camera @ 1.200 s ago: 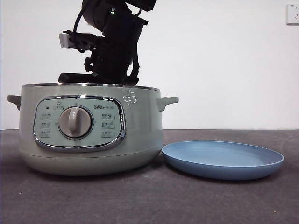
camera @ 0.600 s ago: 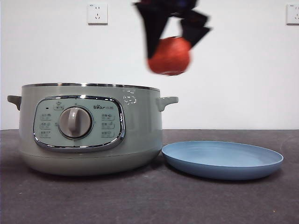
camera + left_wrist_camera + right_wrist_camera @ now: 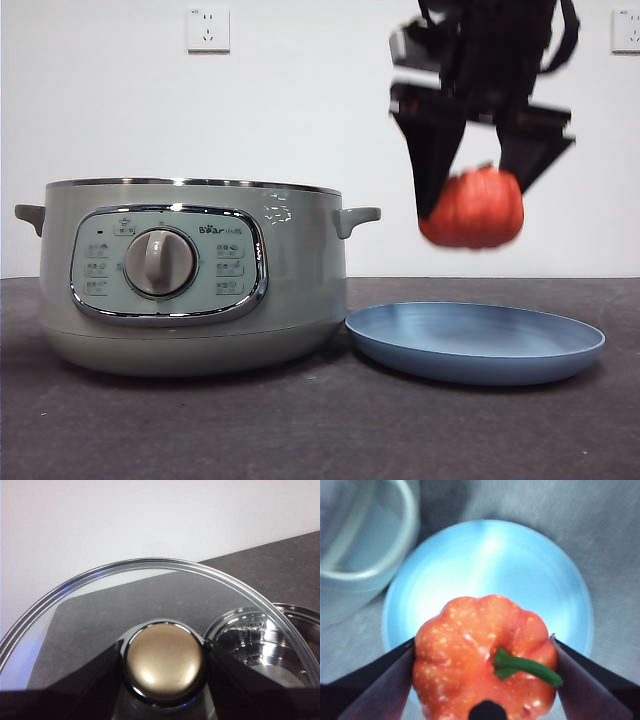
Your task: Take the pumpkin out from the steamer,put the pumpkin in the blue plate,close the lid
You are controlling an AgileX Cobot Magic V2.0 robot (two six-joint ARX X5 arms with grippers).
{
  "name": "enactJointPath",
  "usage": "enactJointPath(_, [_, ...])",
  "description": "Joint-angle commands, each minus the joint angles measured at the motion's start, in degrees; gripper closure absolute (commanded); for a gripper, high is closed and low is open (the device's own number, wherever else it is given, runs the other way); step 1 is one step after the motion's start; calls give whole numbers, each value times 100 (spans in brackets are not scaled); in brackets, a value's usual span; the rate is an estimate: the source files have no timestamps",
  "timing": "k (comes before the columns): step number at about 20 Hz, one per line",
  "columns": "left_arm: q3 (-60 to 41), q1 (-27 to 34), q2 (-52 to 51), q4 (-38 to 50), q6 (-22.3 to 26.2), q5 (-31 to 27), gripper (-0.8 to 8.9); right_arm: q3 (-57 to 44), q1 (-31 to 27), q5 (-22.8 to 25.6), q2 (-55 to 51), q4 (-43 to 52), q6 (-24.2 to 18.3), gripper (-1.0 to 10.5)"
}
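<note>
1. We saw the right gripper (image 3: 472, 190) had carried the pumpkin (image 3: 472, 209), clamped in its jaws, from above the steamer (image 3: 195, 275) to over the blue plate (image 3: 476, 342).
2. Lowering and release remained, we judged.
3. The left gripper (image 3: 164, 667) gripped the lid (image 3: 150, 566) by its knob, off the pot.

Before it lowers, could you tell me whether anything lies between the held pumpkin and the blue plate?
Nothing visible does. The right pincer holds the pumpkin in the air above the blue plate, whose surface looks bare in the right wrist view.
</note>
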Motion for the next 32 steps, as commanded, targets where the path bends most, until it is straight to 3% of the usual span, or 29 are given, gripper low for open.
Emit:
enactJointPath(1, [39, 7, -63, 343, 26, -22, 822, -647, 35, -2, 28, 745, 116, 958])
enactJointPath(5, [39, 7, -2, 422, 26, -20, 822, -1377, 31, -4, 50, 1744, 116, 958])
enactJointPath(11, [39, 2, 192, 505, 24, 262, 822, -1569, 28, -2, 275, 1908, 74, 935])
enactJointPath(12, [39, 2, 199, 505, 22, 280, 822, -1569, 28, -2, 306, 1906, 74, 893])
enactJointPath(16, [39, 2, 321, 573, 22, 417, 822, -1569, 28, 15, 389, 1862, 96, 501])
enactJointPath(18, [39, 2, 321, 595, 9, 538, 822, -1569, 28, 15, 387, 1858, 149, 402])
enactJointPath(25, [39, 2, 446, 664, 4, 584, 822, -1567, 35, -9, -20, 1672, 203, 406])
enactJointPath(32, [39, 2, 1423, 1174, -20, 1386, 822, -1567, 33, -4, -1692, 1377, 247, 410])
